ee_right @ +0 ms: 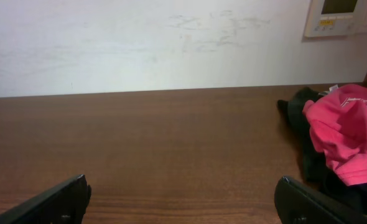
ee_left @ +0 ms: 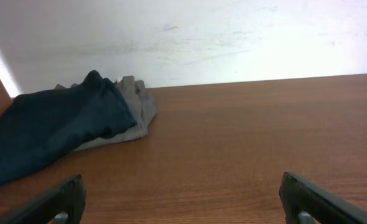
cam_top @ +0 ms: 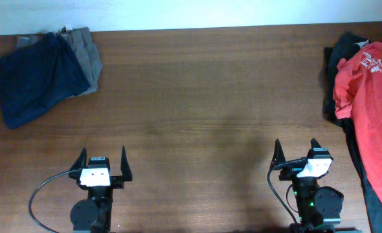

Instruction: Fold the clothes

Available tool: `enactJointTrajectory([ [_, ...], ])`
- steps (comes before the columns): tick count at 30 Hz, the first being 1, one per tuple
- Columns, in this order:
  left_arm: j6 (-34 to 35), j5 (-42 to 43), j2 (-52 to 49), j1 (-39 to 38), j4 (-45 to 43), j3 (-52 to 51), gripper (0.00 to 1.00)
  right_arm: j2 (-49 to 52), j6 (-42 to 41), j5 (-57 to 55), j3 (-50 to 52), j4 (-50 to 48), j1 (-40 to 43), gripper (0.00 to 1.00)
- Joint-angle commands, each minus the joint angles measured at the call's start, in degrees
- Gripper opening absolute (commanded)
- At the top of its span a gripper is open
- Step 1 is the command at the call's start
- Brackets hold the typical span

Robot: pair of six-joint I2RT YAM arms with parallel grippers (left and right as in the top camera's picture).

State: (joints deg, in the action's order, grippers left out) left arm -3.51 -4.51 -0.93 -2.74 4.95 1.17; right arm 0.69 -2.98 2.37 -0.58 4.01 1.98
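Observation:
An orange-red T-shirt (cam_top: 372, 103) with white lettering lies crumpled along the table's right edge, on top of a black garment (cam_top: 341, 55). In the right wrist view the same red T-shirt (ee_right: 348, 134) and black garment (ee_right: 305, 140) sit at the far right. A navy garment (cam_top: 35, 77) lies over a grey one (cam_top: 84, 55) at the back left, and the left wrist view shows the navy garment (ee_left: 53, 127) and the grey one (ee_left: 137, 109) too. My left gripper (cam_top: 103, 159) and right gripper (cam_top: 296, 150) stand open and empty near the front edge, clear of all cloth.
The brown wooden table (cam_top: 204, 103) stretches between the two piles. A white wall (ee_right: 140, 43) rises behind the back edge, with a white wall panel (ee_right: 342, 15) at the upper right. Arm bases and cables (cam_top: 39, 194) sit at the front.

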Motion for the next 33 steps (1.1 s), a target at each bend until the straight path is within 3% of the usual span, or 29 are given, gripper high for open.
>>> enactJointTrajectory([
  [1, -0.92, 0.61, 0.59, 0.28, -0.17, -0.48, 0.99, -0.48, -0.33, -0.50, 0.26, 0.31, -0.37, 0.99],
  [19, -0.92, 0.61, 0.59, 0.28, -0.17, -0.48, 0.99, -0.50, -1.22, 2.89, 0.26, 0.02, -0.48, 0.99],
  [22, -0.92, 0.61, 0.59, 0.28, -0.17, -0.48, 0.99, -0.48, -13.51, 16.24, 0.26, -1.07, -0.48, 0.99],
  [25, -0.92, 0.61, 0.59, 0.28, -0.17, -0.48, 0.99, -0.48, -21.35, 22.12, 0.26, -1.60, -0.48, 0.98],
  [30, -0.92, 0.61, 0.59, 0.28, -0.17, -0.48, 0.99, -0.48, -23.50, 29.09, 0.26, -4.79, -0.48, 0.99],
  [33, -0.92, 0.61, 0.59, 0.28, -0.17, -0.48, 0.99, -0.48, -23.52, 30.12, 0.02, -17.33, -0.46, 0.99],
])
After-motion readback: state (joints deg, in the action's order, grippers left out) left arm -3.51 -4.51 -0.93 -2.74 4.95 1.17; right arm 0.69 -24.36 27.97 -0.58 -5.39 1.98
